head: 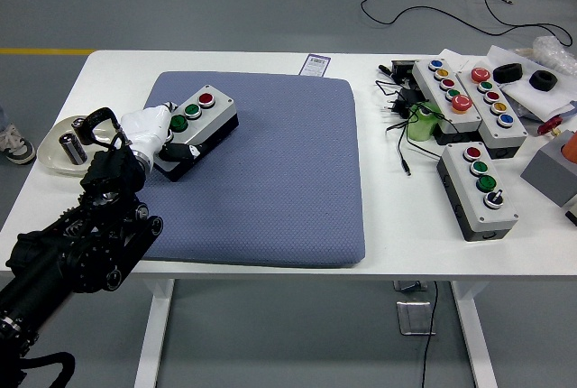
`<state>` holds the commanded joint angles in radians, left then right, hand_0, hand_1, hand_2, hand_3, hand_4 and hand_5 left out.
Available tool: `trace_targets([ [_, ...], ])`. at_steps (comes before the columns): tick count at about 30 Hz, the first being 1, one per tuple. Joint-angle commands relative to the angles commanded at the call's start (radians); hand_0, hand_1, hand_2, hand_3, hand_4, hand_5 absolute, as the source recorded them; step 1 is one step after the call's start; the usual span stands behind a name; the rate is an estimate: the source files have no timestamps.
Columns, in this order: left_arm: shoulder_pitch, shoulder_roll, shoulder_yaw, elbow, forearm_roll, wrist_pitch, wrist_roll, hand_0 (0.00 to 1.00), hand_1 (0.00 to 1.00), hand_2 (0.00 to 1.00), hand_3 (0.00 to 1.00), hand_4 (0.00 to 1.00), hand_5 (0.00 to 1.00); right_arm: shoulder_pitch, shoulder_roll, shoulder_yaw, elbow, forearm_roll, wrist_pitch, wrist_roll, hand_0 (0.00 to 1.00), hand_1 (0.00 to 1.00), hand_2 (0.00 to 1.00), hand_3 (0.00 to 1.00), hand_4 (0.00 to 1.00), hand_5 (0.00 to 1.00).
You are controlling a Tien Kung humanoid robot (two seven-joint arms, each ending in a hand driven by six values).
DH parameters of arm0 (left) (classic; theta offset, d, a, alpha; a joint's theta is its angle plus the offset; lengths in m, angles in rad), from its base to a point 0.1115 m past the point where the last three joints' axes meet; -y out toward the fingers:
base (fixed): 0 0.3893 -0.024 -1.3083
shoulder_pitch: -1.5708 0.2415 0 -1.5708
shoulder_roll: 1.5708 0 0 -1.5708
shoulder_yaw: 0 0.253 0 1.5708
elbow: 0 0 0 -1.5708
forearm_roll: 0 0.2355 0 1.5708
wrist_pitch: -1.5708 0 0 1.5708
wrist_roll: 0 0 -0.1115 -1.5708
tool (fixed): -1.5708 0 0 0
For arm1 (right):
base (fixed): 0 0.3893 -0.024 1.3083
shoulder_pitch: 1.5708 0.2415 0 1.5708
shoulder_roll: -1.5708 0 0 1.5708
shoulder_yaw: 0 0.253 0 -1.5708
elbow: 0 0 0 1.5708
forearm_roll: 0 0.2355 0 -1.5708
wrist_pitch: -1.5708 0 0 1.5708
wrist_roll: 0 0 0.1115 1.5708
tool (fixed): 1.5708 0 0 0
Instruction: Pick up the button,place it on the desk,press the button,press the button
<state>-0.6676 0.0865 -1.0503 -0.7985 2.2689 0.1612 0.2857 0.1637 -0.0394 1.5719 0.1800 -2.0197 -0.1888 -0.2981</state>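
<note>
A grey button box (209,115) with one red and two green buttons is at the left part of the blue mat (270,171). My left hand (168,143), white with black fingers, is shut on the box's near left end. The box looks tilted, its held end raised a little off the mat. The left arm comes in from the lower left corner. No right arm shows.
A white dish (47,158) with two batteries sits just left of my hand. At the right stand three more button boxes (478,191), (446,90), (493,104), with black cables (397,104) and a green object (420,124) among them. A grey box (550,171) is at the right edge.
</note>
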Motion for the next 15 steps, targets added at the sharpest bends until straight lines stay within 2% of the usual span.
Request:
trace_targets([
  [3,-0.003,0.011,-0.001,0.017,-0.005,0.024,-0.112,0.148,0.174,0.216,0.254,0.317,0.002,0.000,0.001,0.003,0.000,-0.001,-0.001,-0.001,0.673,0.658,0.674,0.624,0.310,0.173],
  [7,-0.012,0.032,0.011,0.028,-0.046,0.035,-0.220,0.143,0.173,0.218,0.257,0.302,0.002,0.000,0.002,0.007,0.000,-0.007,0.000,-0.001,0.673,0.658,0.674,0.624,0.310,0.173],
  [10,-0.028,0.063,0.037,0.043,-0.088,0.027,-0.310,0.143,0.173,0.218,0.257,0.302,0.002,-0.001,0.001,0.011,0.000,-0.011,0.000,-0.001,0.673,0.658,0.674,0.624,0.310,0.173],
  [12,-0.036,0.075,0.043,0.053,-0.105,0.022,-0.350,0.134,0.166,0.212,0.241,0.303,0.002,-0.001,0.001,0.013,0.000,-0.013,0.000,-0.001,0.673,0.658,0.674,0.624,0.310,0.173],
  [15,-0.055,0.099,0.057,0.064,-0.126,-0.003,-0.428,0.134,0.166,0.212,0.241,0.303,0.002,-0.002,0.001,0.016,0.000,-0.016,0.001,-0.001,0.673,0.658,0.674,0.624,0.310,0.173],
])
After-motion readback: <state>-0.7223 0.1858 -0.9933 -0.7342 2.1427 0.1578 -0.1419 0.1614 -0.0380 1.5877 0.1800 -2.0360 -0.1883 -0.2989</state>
